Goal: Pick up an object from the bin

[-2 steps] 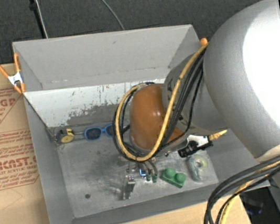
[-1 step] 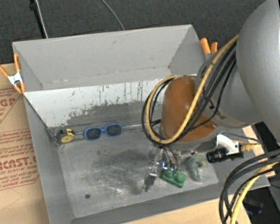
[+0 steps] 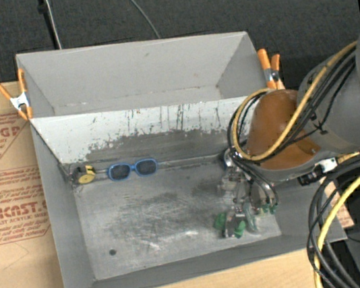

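My jaws low at the right of the bin (image 3: pixel 152 214), over small green pieces (image 3: pixel 233 225), clenched or not I cannot tell, blue sunglasses (image 3: pixel 133 169) apart.

A pair of blue sunglasses (image 3: pixel 133 169) lies flat, its two lenses side by side. Just left of the sunglasses, near but apart, sits a small yellow thing (image 3: pixel 86 177), too small to identify. Well below the sunglasses and slightly left is a small dark speck (image 3: pixel 113 253).

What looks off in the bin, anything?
Nothing stands out. Blue sunglasses lie flat along the back beside a small yellow thing; the gripper is low over a green thing at front right.
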Controlling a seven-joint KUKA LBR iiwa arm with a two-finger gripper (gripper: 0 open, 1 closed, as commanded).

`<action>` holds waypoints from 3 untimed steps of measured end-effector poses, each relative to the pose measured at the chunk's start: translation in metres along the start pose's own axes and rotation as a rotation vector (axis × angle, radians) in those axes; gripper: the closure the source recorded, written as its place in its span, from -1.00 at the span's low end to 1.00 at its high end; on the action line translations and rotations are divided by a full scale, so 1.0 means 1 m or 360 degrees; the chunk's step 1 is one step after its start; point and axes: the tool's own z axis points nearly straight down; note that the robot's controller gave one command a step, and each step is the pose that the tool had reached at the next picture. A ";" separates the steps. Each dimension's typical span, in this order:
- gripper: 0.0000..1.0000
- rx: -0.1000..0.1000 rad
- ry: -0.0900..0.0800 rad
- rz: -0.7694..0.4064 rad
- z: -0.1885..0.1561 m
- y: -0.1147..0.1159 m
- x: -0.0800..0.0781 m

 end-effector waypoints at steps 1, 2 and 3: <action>1.00 0.0000 -0.0009 0.0000 -0.002 0.001 -0.001; 1.00 0.0000 -0.0006 -0.0039 -0.112 0.034 0.031; 1.00 0.0001 -0.0013 -0.0034 -0.188 0.034 0.016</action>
